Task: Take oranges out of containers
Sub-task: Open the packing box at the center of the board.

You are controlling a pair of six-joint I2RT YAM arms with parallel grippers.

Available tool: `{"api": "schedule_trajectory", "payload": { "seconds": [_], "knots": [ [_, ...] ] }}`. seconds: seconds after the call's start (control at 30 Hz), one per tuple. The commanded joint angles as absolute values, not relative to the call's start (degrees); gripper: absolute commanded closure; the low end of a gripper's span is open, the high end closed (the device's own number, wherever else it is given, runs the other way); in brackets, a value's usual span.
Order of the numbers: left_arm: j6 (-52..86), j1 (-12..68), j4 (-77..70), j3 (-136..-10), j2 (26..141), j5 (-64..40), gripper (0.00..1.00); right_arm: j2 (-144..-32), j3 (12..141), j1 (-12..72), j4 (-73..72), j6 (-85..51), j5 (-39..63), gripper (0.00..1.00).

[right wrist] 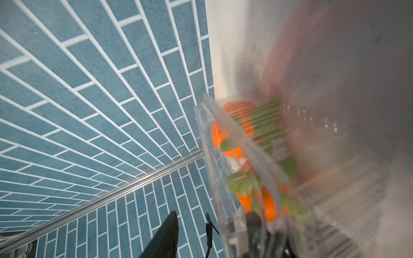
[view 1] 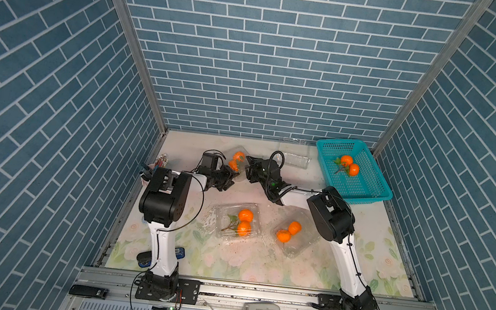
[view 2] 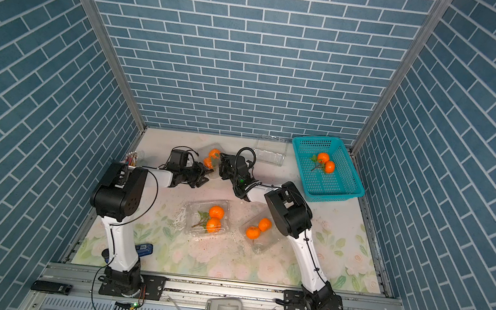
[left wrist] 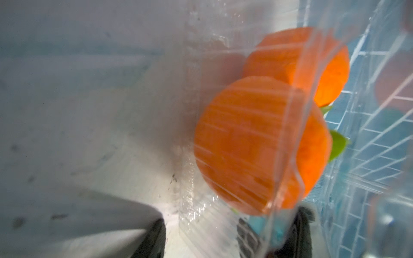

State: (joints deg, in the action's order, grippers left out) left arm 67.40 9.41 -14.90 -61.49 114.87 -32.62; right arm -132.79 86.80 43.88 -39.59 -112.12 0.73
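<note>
Both arms meet at the back middle of the worktop (view 1: 228, 261), where a clear box (view 1: 228, 153) stands tilted between them. My left pincer (view 1: 233, 176) is clamped on the box's edge. Its wrist camera shows two oranges (left wrist: 257, 145) pressed against the plastic wall. My right pincer (view 1: 248, 166) sits at the box's other side with jaws apart: one finger (right wrist: 169, 234) is clear of the plastic, the other is blurred behind it. Nearer me, a second box (view 1: 224, 213) holds a leafy pair (view 1: 245, 215) and a third box (view 1: 296, 250) holds a bare pair (view 1: 283, 236). An empty box (view 1: 295, 161) lies by the teal basket (view 1: 359, 195), which holds two more fruits (view 1: 353, 169).
</note>
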Motion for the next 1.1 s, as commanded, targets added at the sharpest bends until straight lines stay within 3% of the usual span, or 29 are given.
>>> {"api": "schedule_trajectory", "payload": {
  "seconds": [0.0,1.07],
  "knots": [
    [66.36,9.93,-12.92,-62.05,115.0,-32.21,0.45,-132.77,87.83,44.71,-44.16,-114.34,0.65,0.5],
    [64.86,11.16,-9.57,-63.46,116.37,-32.17,0.46,-137.52,97.91,45.48,-43.86,-130.04,-12.36,0.62]
  ]
}}
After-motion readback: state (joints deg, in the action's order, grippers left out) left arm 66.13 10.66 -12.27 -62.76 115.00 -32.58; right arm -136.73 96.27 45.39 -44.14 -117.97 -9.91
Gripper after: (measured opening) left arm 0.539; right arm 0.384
